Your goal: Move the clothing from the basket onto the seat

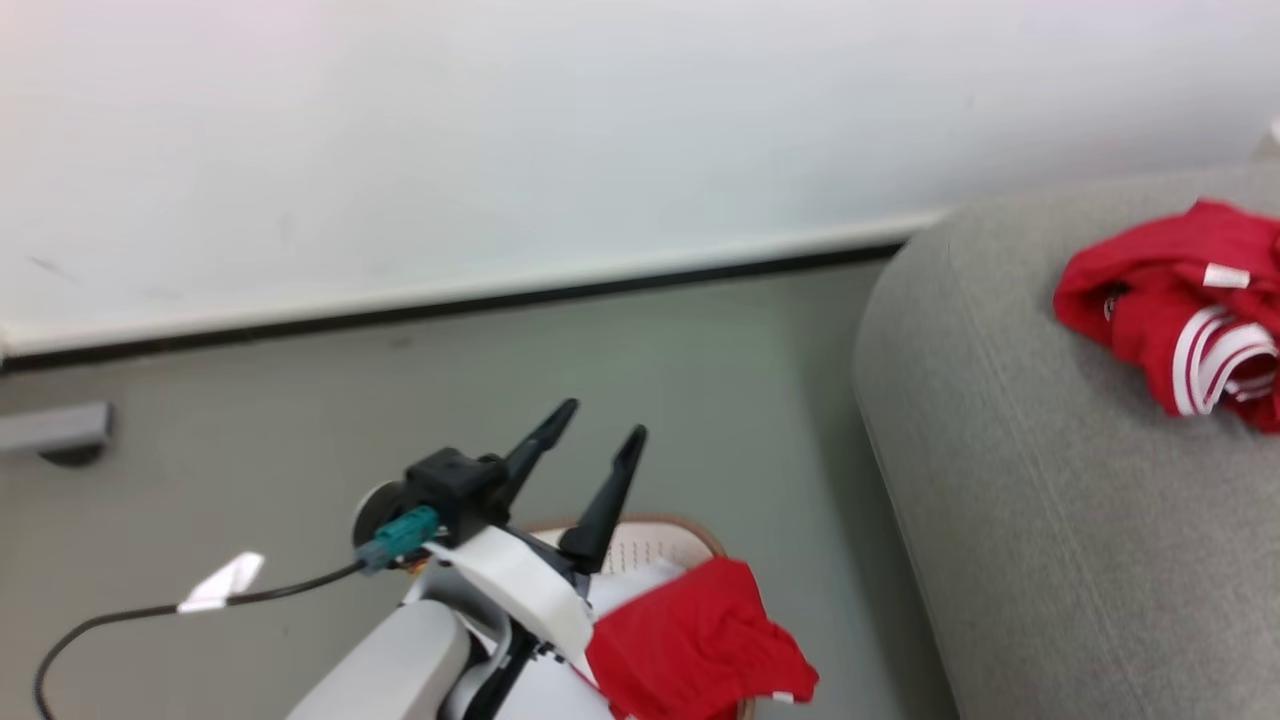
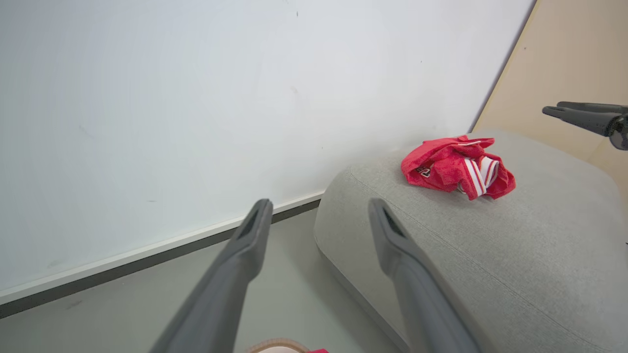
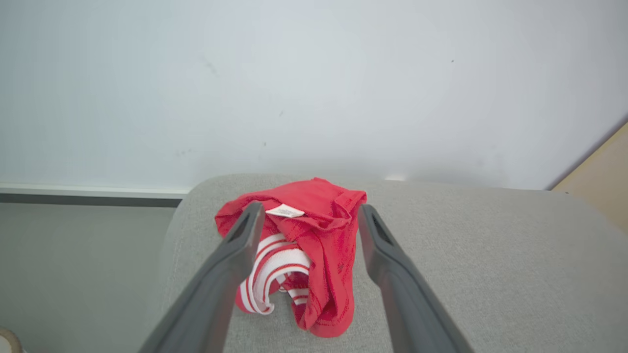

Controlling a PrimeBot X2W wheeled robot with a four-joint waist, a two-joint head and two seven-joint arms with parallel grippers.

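The cream-white basket (image 1: 655, 540) with its brown rim stands on the floor at the foot of the seat (image 1: 1050, 520), partly hidden by my left arm. A red garment (image 1: 700, 640) lies in it, draped toward its right rim. My left gripper (image 1: 603, 420) hovers open and empty above the basket's far edge, fingers (image 2: 255, 230) pointing at the wall. A second red garment with white stripes (image 3: 319, 235) lies crumpled on the grey seat (image 3: 490, 255). My right gripper (image 3: 310, 212) is open and empty in the air, well short of it and to its right, pointing toward it.
A white wall with a pale skirting board (image 1: 450, 295) runs behind the grey floor (image 1: 300, 420). A grey fixture (image 1: 55, 430) sticks out at the far left. A black cable with a white tag (image 1: 220, 580) trails from my left wrist. A beige panel (image 2: 564, 59) rises behind the seat.
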